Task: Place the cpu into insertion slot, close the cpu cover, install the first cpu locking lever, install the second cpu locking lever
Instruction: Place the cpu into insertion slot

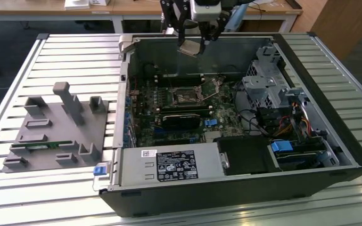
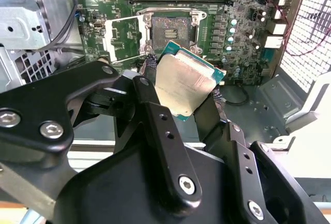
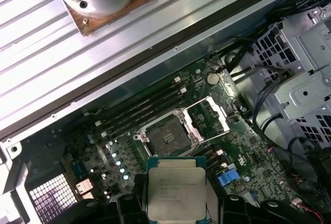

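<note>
One cpu (image 2: 185,78) sits clamped within the gripper (image 2: 182,94).

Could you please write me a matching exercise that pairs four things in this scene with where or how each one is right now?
Things:
1. the cpu
2. the insertion slot
3. the cpu cover
4. the grey fixture

States:
A. swung open beside the insertion slot
B. standing on the slatted table, outside the computer case
C. gripped by the end effector above the green board
D. empty and uncovered

Pairs: 1-C; 2-D; 3-A; 4-B
</note>
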Robot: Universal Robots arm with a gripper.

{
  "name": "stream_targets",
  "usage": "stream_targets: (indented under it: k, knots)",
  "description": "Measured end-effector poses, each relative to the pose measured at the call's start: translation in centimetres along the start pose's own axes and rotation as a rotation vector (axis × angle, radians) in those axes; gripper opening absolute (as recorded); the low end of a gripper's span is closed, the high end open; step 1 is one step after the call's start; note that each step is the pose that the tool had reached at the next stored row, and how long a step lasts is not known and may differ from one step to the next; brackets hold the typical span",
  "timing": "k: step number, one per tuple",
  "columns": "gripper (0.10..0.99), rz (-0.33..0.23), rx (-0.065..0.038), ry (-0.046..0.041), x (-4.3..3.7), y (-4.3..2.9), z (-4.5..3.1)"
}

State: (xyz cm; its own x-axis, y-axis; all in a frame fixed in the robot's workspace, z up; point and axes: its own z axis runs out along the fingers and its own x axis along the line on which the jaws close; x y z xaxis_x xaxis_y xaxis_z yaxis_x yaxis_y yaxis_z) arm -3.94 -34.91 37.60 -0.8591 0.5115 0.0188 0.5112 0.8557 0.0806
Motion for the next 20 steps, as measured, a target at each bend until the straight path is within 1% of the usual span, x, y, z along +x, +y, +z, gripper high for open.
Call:
stream_targets:
  k: [20]
  knots:
    - [0.541,0.08,-0.002,-0.0065,0.12,-0.08,0.0]
